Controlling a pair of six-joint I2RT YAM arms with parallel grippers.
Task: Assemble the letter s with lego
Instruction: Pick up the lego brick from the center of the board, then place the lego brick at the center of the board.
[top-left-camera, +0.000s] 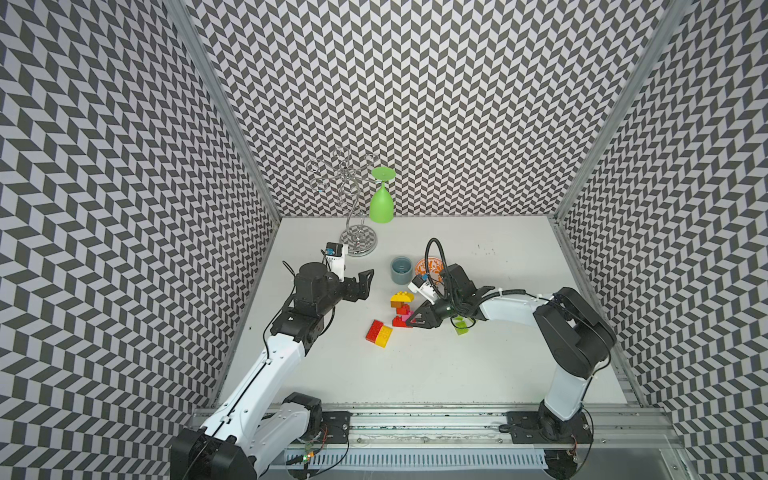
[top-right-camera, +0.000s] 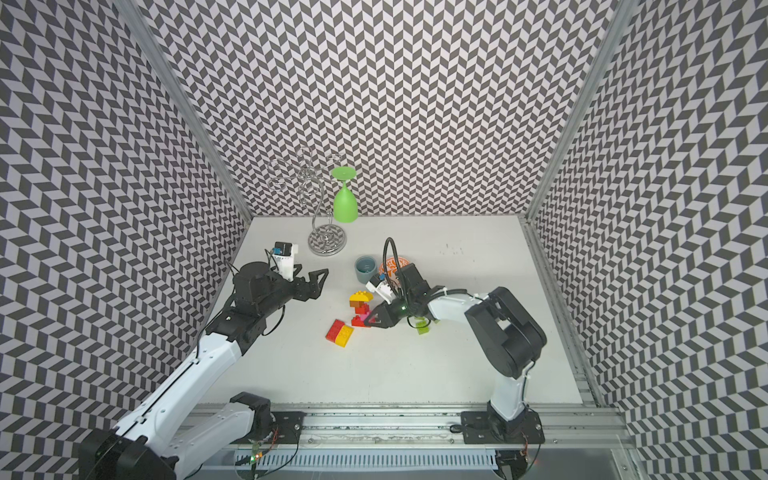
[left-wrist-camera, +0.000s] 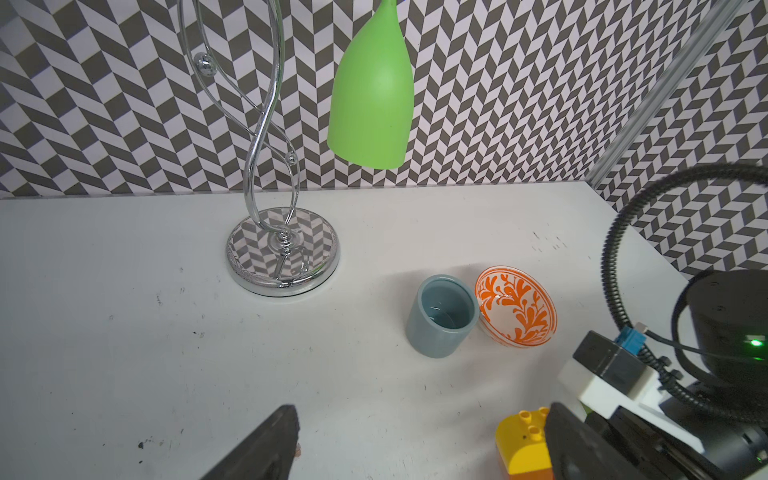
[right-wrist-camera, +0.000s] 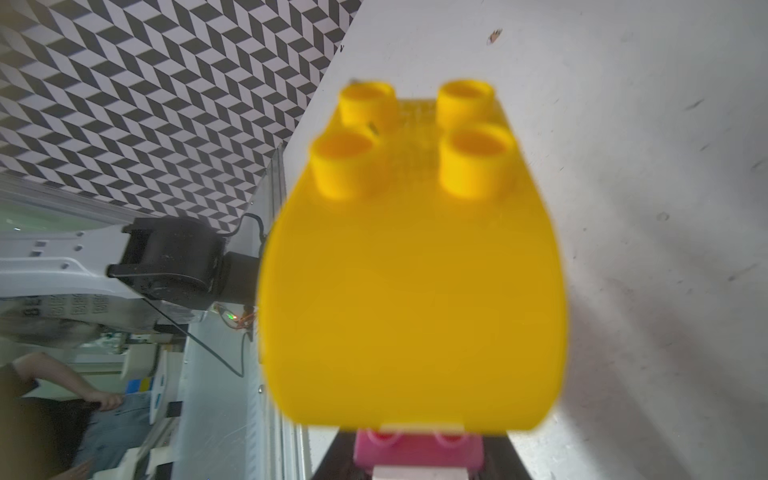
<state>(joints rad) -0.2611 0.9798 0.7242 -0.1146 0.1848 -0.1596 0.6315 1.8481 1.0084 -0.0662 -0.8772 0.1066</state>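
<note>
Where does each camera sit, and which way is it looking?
Top views: high in front, looking down on table; left arm, right arm show.
Left wrist: on left arm, faces rack, cup, bowl; tips of open left tool show.
Right wrist: on right arm, faces yellow brick; right tool grips pink brick.
Shared: all show the yellow brick.

A blurred yellow brick (right-wrist-camera: 411, 270) looms close, pink brick (right-wrist-camera: 415, 454) beside it.
</note>
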